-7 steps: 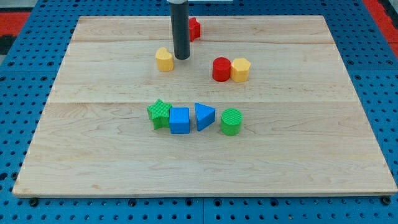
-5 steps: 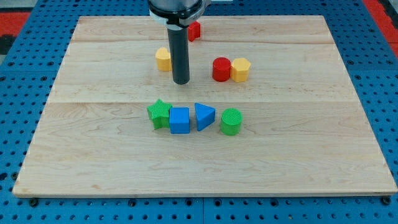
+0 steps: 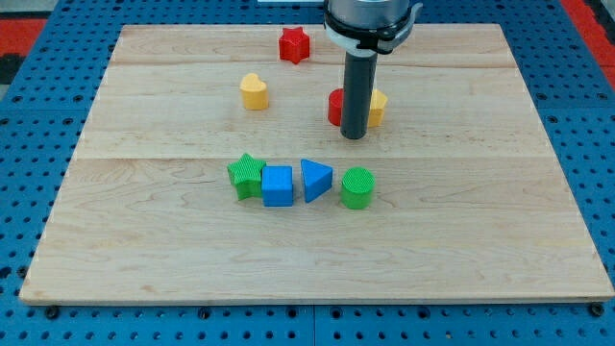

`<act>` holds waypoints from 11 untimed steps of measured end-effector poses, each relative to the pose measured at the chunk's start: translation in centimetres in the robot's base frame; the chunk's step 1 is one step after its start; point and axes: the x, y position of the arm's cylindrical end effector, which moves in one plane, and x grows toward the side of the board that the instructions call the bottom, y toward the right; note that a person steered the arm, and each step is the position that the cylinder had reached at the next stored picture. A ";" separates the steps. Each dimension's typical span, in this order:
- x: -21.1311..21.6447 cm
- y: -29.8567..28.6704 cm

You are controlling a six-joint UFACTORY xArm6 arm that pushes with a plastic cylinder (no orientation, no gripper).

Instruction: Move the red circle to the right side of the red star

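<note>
The red circle (image 3: 334,107) sits right of the board's centre, mostly hidden behind my rod. The red star (image 3: 294,44) lies near the view's top, up and to the left of the circle. My tip (image 3: 354,135) rests on the board just below the red circle and the yellow hexagon (image 3: 378,107), which touches the circle's right side.
A yellow heart-like block (image 3: 254,91) lies left of the circle. A row sits in the middle: green star (image 3: 247,175), blue cube (image 3: 278,185), blue triangle (image 3: 314,179), green cylinder (image 3: 357,187). The wooden board (image 3: 144,240) is ringed by blue pegboard.
My tip moved from near the yellow heart down and then right, ending just below the red circle and yellow hexagon. No block has moved.
</note>
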 end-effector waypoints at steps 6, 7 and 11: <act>-7.0 -2.6; -7.0 -3.3; -7.0 -4.2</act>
